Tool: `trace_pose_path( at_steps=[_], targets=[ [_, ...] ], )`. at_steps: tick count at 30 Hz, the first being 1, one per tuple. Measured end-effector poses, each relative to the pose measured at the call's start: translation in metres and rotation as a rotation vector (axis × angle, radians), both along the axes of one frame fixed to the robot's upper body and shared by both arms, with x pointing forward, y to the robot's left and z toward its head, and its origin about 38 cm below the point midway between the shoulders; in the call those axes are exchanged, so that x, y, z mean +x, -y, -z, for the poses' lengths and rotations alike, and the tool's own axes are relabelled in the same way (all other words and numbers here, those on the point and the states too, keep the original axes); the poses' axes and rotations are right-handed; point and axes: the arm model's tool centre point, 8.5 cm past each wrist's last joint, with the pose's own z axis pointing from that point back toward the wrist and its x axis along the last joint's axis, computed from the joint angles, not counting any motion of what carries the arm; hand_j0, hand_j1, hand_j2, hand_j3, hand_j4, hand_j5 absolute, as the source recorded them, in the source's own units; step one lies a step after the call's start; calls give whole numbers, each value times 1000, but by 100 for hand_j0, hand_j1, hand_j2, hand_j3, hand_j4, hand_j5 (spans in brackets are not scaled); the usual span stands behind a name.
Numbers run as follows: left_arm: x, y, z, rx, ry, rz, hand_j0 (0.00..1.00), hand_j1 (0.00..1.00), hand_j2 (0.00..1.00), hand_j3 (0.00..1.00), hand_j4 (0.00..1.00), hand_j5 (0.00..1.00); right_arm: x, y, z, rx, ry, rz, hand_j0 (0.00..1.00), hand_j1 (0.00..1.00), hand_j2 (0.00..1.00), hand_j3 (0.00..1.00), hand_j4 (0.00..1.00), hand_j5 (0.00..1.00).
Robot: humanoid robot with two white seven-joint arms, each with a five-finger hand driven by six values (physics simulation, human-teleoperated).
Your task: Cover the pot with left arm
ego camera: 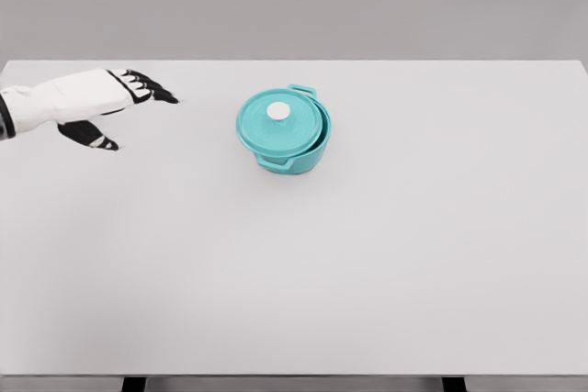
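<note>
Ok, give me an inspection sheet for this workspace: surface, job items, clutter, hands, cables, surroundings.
Surface: white table, flat.
Job's things: teal pot near centre; teal lid with white knob on it, shifted to the left, pot rim showing on the right.
Clutter: nothing seen.
Hands: left hand open, left of the pot, apart from it; right not in view.
Cables: nothing seen.
Surroundings: plain grey wall.

A big white table [386, 273] is filling most of the picture. A plain gray wall [294, 2] is sitting along the top.
</note>
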Motion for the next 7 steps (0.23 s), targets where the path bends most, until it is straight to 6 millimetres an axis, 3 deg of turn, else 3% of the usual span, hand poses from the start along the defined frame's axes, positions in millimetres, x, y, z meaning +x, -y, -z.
trace_pose_path(
  at_steps=[3, 7],
  targets=[
    [-1, -16, -7, -8, 4, -37, 100, 100, 100, 100, 100, 100, 0, 0, 0, 0, 0, 0, 100, 100, 100, 100, 100, 100],
    [-2, -24, -8, -10, 3, -54, 100, 100, 100, 100, 100, 100, 0, 0, 0, 0, 0, 0, 100, 100, 100, 100, 100, 100]
  ],
)
